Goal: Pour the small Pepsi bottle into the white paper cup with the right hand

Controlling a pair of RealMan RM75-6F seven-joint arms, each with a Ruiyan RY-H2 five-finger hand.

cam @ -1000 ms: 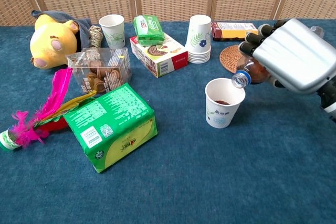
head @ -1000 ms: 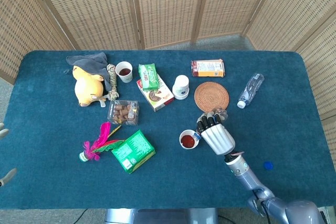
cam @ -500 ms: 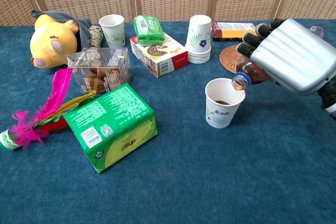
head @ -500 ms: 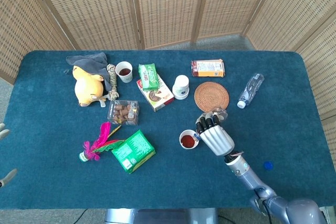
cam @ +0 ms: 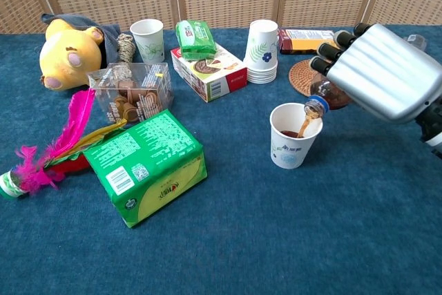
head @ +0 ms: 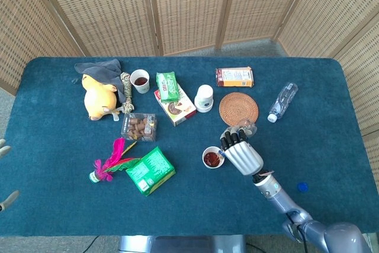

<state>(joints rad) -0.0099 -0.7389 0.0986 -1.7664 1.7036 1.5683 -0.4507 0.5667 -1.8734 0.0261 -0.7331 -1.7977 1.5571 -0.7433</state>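
The right hand has its fingers clenched around the small Pepsi bottle, tipped so its mouth hangs over the white paper cup — cola streams in. The cup stands mid-desk, toward the right edge, upright to catch the pour.

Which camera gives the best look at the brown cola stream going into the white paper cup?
The chest view: the brown cola stream falls from the bottle mouth into the white paper cup. The head view shows only dark liquid inside it.
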